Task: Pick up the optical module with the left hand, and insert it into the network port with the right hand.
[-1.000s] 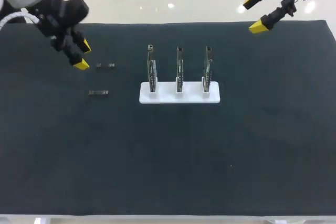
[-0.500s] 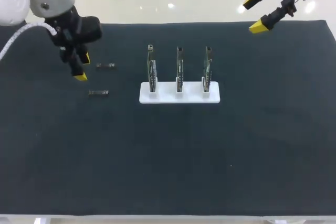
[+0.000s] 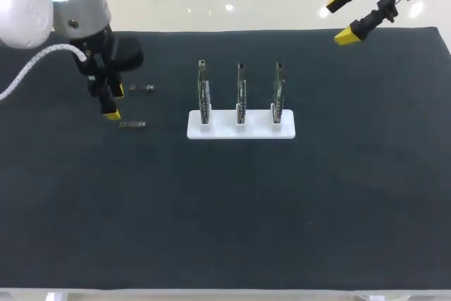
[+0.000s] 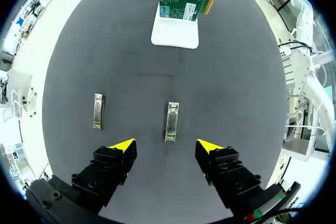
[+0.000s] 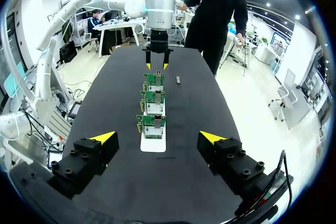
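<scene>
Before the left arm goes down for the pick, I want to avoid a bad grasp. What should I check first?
1. Open left hand: ok.
2. Target optical module centred just ahead of its fingers: ok.
3. The second module lying apart, off to the side: ok.
4. Upright network cards in the white stand: ok.
5. Open right hand, away from the cards: ok.
6. Free network port: cannot tell.

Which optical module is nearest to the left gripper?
The optical module just ahead of the left gripper, in line with its gap; the other module lies aside.
</scene>
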Motion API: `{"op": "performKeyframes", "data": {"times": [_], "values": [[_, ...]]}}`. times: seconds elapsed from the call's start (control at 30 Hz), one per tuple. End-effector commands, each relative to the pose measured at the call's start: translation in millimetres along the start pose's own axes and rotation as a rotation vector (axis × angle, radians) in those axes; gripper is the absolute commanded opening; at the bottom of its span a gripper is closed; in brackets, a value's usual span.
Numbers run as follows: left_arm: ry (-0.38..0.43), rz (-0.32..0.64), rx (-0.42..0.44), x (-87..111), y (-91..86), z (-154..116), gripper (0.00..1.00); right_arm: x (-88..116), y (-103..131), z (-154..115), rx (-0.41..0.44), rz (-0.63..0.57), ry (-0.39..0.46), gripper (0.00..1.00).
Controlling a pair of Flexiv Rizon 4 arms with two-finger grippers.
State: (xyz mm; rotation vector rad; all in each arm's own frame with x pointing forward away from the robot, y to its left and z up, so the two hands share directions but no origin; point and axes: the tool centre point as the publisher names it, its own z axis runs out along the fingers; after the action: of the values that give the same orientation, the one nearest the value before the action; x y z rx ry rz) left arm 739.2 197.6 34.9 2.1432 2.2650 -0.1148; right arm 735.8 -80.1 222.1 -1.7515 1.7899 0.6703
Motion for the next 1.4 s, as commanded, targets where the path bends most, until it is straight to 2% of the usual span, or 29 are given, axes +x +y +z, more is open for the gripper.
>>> {"op": "performKeyframes", "data": {"times": [0.03, 0.5, 0.97, 1.4], "values": [[0.006, 0.007, 0.009, -1.7, 4.6, 5.5, 1.00, 0.3, 0.6, 0.3, 0.002, -0.001, -0.001, 1.00], [0.016, 0.015, -0.006, 4.2, 0.6, 29.0, 1.00, 0.3, 0.6, 0.3, 0.002, -0.001, -0.001, 1.00], [-0.002, 0.023, -0.033, -2.6, -5.5, 35.4, 1.00, 0.3, 0.6, 0.3, 0.002, -0.001, -0.001, 1.00], [0.004, 0.010, -0.046, 2.7, -4.4, 41.6, 1.00, 0.3, 0.6, 0.3, 0.002, -0.001, -0.001, 1.00]]}}
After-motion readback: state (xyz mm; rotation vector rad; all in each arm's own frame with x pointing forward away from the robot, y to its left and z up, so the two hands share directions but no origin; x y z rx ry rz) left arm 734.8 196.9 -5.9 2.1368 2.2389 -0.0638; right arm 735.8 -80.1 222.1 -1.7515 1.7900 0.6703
